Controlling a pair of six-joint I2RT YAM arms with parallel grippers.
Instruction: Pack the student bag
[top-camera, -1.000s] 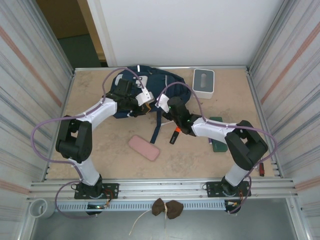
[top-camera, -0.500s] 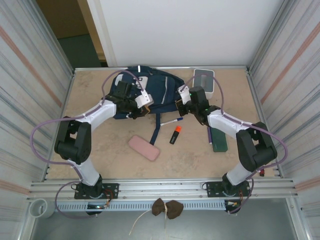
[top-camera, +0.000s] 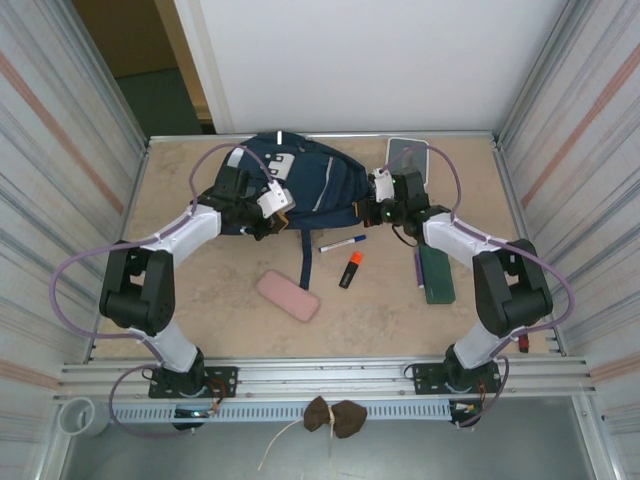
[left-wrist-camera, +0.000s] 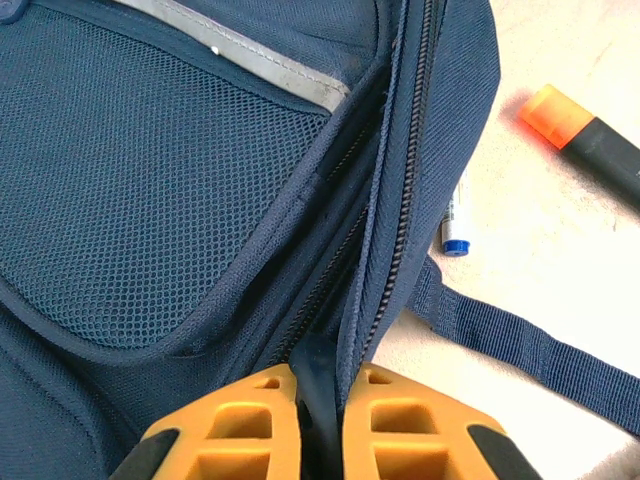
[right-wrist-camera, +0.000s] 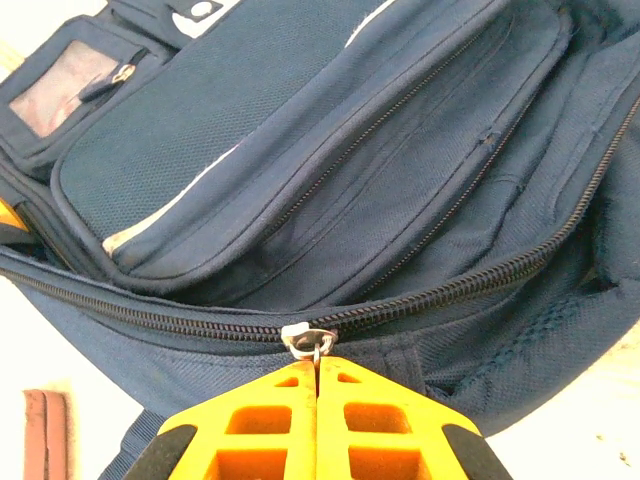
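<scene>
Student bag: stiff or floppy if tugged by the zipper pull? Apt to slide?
Probably floppy: the student bag creases and sags around the zipper pull. It lies fairly flat, so it's likely light and may slide on the table when tugged; the left fingers pinching its edge should help anchor it.
</scene>
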